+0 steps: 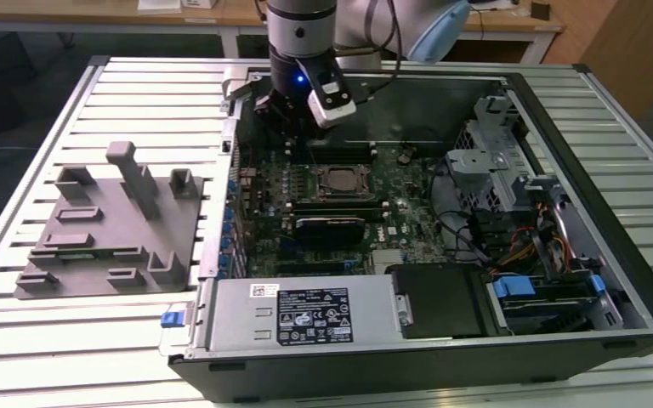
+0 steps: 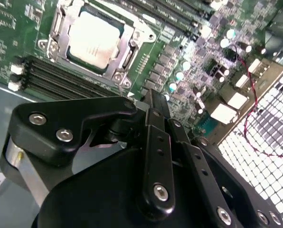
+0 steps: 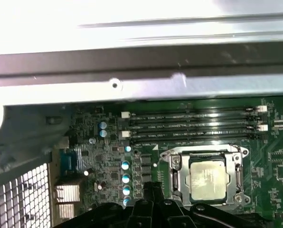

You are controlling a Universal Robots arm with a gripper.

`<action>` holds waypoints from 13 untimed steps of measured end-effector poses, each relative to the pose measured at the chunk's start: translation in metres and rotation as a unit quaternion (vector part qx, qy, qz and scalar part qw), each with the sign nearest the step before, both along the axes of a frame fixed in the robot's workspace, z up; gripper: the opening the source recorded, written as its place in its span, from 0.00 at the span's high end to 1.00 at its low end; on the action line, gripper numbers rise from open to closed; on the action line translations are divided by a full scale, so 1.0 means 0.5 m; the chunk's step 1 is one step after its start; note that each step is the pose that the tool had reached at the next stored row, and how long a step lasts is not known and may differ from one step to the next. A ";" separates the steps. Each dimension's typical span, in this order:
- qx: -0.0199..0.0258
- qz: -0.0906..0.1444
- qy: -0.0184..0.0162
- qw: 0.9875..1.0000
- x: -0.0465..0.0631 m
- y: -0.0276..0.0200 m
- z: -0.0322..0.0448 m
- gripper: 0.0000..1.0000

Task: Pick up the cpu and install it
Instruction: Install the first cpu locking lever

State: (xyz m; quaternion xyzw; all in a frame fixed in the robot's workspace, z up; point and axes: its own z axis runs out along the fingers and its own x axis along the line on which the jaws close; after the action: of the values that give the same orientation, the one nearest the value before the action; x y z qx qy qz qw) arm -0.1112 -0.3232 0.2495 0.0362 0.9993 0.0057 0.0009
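Already the cpu (image 3: pixel 207 179) sits socketed, hand (image 2: pixel 153 102) clear beside.

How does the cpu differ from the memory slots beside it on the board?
The cpu is a pale silver square; the memory slots are long, dark, narrow strips. The cpu sits inside a metal socket frame, while the memory slots lie bare with white end clips. Both lie flat on the green motherboard.
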 end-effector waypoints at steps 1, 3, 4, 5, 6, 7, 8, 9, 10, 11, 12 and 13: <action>0.000 0.000 0.000 1.000 -0.001 0.0028 0.000 0.89; 0.000 0.000 0.000 1.000 -0.004 0.0082 0.000 0.89; 0.000 0.000 0.000 1.000 -0.006 0.0102 0.000 0.89; 0.000 0.000 0.000 1.000 -0.008 0.0115 0.000 0.89; 0.000 0.000 0.000 1.000 -0.009 0.0127 0.000 0.89; 0.000 0.001 0.000 1.000 -0.011 0.0138 0.000 0.89; 0.000 0.001 0.000 1.000 -0.011 0.0150 0.000 0.89; 0.000 0.001 0.000 1.000 -0.011 0.0167 0.001 0.89; 0.000 0.001 0.000 1.000 -0.011 0.0185 0.002 0.89; 0.000 0.001 0.000 1.000 -0.011 0.0201 0.003 0.89; 0.000 0.001 0.000 1.000 -0.011 0.0220 0.003 0.89; 0.000 0.002 0.000 1.000 -0.011 0.0243 0.004 0.89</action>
State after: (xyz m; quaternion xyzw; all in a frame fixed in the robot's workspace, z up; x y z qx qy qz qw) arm -0.1168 -0.3110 0.2516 0.0343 0.9994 0.0058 0.0012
